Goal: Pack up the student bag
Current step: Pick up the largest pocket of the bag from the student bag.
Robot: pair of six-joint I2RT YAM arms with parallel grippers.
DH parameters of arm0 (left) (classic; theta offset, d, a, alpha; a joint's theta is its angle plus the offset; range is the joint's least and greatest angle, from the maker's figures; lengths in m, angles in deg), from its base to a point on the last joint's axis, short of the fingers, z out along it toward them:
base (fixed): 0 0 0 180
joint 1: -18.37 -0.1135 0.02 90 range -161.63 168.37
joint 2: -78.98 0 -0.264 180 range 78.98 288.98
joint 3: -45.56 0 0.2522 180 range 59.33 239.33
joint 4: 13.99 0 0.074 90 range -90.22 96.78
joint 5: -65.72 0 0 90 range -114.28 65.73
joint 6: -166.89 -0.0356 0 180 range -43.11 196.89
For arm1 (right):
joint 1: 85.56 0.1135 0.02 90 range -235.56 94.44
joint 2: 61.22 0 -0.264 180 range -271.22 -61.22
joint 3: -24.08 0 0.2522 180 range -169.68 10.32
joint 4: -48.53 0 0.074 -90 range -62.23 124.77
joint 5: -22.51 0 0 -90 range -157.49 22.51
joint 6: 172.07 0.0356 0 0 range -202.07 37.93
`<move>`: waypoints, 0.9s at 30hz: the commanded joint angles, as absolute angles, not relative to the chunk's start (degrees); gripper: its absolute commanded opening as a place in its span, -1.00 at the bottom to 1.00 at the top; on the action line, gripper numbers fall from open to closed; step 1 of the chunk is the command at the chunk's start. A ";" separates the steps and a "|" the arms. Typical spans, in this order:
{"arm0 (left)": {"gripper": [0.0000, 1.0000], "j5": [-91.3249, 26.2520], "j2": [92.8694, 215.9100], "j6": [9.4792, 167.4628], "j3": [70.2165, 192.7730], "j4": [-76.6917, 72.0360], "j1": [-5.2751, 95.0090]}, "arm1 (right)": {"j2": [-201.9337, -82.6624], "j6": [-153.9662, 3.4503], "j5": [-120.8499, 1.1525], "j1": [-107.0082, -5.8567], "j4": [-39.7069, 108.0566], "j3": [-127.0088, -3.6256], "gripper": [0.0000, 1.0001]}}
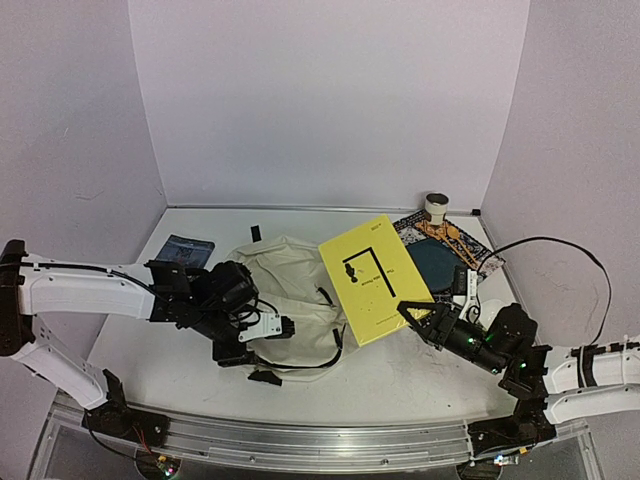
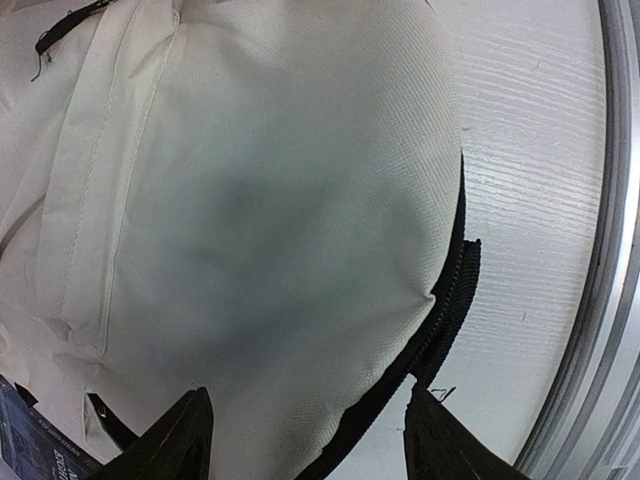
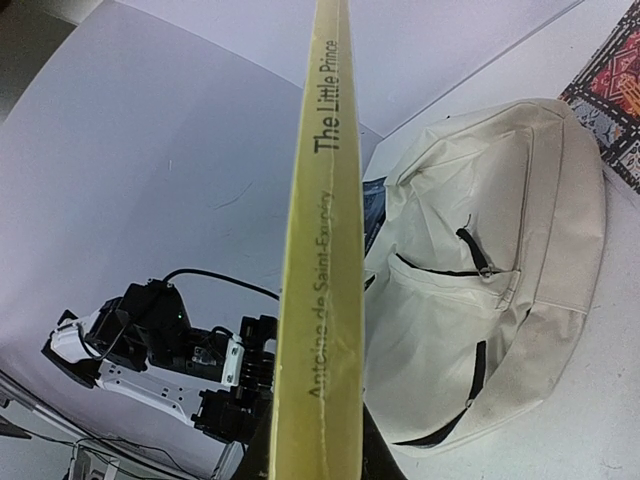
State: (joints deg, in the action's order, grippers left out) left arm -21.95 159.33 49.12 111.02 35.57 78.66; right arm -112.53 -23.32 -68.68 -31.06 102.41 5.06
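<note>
Cream fabric student bag, soft and probably light, slumped mid-table toward the near edge; left gripper spread astride its firmer zipper rim, the likeliest hold; right gripper pinching a yellow Little Prince book.

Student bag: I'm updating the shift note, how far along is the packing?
Done: nothing visibly packed. In hand: the right gripper, jaws shut, holds the thin yellow book raised beside the cream fabric backpack; the left gripper has jaws open at its black zipper edge. Left: book and blue booklet, both outside.
</note>
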 commanded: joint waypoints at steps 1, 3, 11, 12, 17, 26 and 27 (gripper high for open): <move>0.21 -19.41 161.07 47.40 111.77 35.54 79.05 | -110.62 -23.93 -69.48 -31.27 124.79 3.11 -1.00; 0.10 -18.02 162.61 47.82 112.31 35.53 79.01 | -110.66 -23.89 -69.45 -31.25 124.72 3.11 -1.00; -0.31 -16.47 166.86 49.35 114.77 35.46 79.42 | -110.33 -23.72 -69.12 -31.26 124.76 3.32 -1.00; -0.39 -16.40 167.02 49.62 115.29 35.46 79.44 | -110.38 -23.67 -69.04 -31.26 124.74 3.35 -1.00; -0.90 -14.23 166.95 52.25 117.62 35.29 79.54 | -110.19 -23.38 -68.77 -31.28 124.75 3.60 -1.00; -1.00 -7.34 162.77 62.70 121.95 33.52 79.54 | -107.45 -22.69 -67.97 -31.23 122.14 4.10 -1.00; -1.00 -5.39 162.76 64.23 122.32 33.28 79.54 | -106.82 -22.66 -67.93 -31.23 121.51 4.16 -1.00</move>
